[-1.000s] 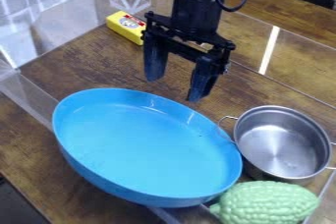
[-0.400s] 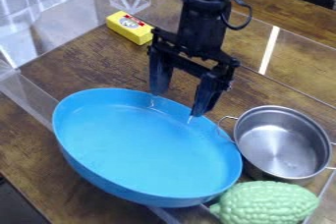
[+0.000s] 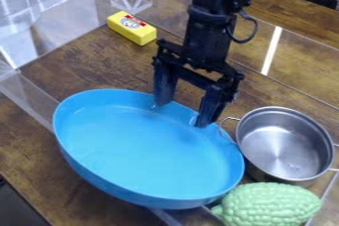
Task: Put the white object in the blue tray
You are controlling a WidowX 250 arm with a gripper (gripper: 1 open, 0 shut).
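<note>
The white object (image 3: 272, 207), a pale whitish-green knobbly lump, lies at the bottom right edge of the view, just right of the tray's near rim. The blue tray (image 3: 99, 146) is a large shallow oval dish filling the lower left. My gripper (image 3: 189, 99) hangs open over the tray's far right rim, its two dark fingers pointing down with nothing between them. It is well behind and to the left of the white object.
A shiny steel pot (image 3: 282, 143) with handles stands right of the tray, just behind the white object. A yellow box (image 3: 130, 26) lies at the back left. The brown wooden table (image 3: 79, 61) has clear panels along its left and far sides.
The gripper has moved down and slightly right, toward the tray's far right rim, staying open. The white object, tray and pot have not moved.
</note>
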